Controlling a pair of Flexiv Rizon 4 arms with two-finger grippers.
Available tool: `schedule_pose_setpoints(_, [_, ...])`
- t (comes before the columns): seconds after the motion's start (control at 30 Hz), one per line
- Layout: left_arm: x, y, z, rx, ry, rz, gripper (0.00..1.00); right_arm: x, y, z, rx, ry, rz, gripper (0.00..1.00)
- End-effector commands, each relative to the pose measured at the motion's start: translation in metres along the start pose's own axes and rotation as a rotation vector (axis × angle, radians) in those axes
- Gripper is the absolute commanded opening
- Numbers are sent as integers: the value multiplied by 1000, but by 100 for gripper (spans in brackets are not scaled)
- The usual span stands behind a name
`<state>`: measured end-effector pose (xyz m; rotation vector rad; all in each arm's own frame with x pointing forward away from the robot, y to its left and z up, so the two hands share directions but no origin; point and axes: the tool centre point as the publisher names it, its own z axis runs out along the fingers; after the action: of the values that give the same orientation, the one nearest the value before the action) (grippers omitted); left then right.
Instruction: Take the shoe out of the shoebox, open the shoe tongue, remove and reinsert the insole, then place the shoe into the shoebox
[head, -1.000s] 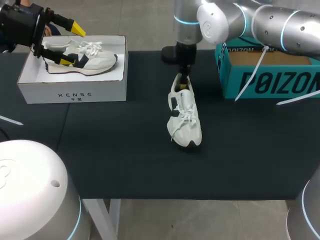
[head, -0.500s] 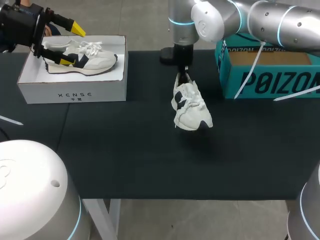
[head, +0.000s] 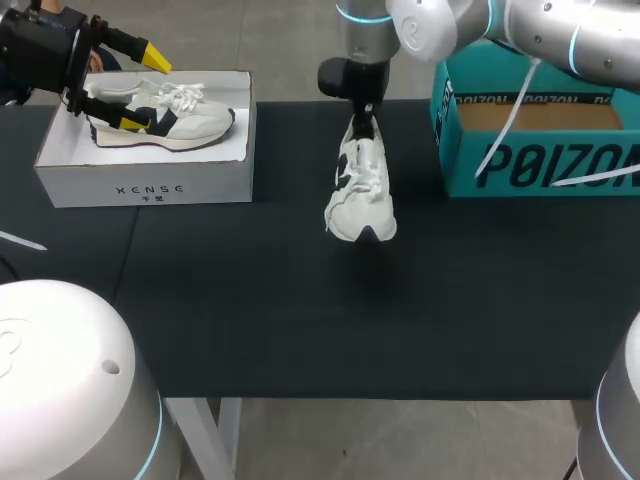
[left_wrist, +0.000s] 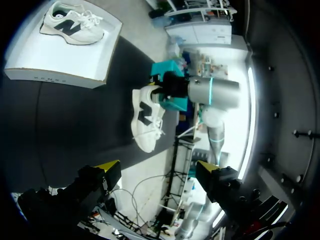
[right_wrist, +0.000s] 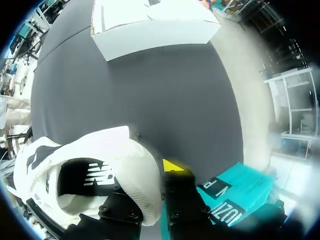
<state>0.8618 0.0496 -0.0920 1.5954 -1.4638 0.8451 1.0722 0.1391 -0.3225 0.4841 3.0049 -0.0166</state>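
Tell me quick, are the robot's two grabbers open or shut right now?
Left gripper: jaws open, holding nothing.
Right gripper: jaws shut on the shoe, at its heel.

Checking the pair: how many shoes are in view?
2. One shoe lies in the white shoebox at left; the other shoe hangs by its heel from the right claw, mid-table.

Head camera sits high behind the arms, looking down on the whole worktop (head: 260, 320): white box (head: 145, 180) left, shoe (head: 360, 190) in the middle, teal box (head: 540, 150) right. Left wrist camera hangs well back, peering past the left fingers (left_wrist: 107, 167) across white box and shoe. Right wrist camera is jammed in close, staring along the right fingers (right_wrist: 172, 166) into the shoe's heel, white box beyond. All three share shoe and white box.
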Motion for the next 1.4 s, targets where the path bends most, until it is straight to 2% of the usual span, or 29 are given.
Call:
schedule_pose_setpoints(0.03, [0,-1,0,-1,-2,-1,100,0,-6,-29,-11,-20,9,0])
schedule_pose_setpoints(0.43, [0,-1,0,-1,-2,-1,100,-18,0,-91,-86,-40,54,0])
schedule_pose_setpoints(1.2, [0,-1,0,-1,-2,-1,100,-18,0,-91,-86,-40,54,0])
schedule_pose_setpoints(1.23, [0,-1,0,-1,-2,-1,100,-28,2,-87,-39,-58,116,0])
schedule_pose_setpoints(1.4, [0,-1,0,-1,-2,-1,100,-74,-1,-92,43,-75,337,0])
